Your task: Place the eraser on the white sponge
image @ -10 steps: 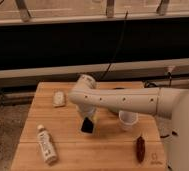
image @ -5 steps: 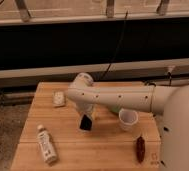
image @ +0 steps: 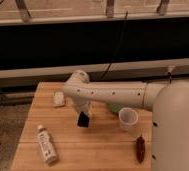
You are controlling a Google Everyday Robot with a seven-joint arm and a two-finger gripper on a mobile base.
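The eraser (image: 83,119), a flat black block, hangs tilted under my gripper (image: 82,112), just above the wooden table's middle. The gripper is shut on its upper end. My white arm reaches in from the right and bends down at the wrist above it. The white sponge (image: 59,100), a small cream pad, lies on the table to the left of the gripper and a little farther back, apart from the eraser.
A white labelled bottle (image: 46,144) lies at the front left. A translucent white cup (image: 128,119) stands right of the eraser. A slim dark red object (image: 140,149) lies at the front right. Something green (image: 116,107) shows behind the arm. The wooden table (image: 88,150) ends at a dark wall behind.
The arm has carried the eraser a little to the left and farther back, towards the sponge. The cup is now more uncovered. The other things have not moved.
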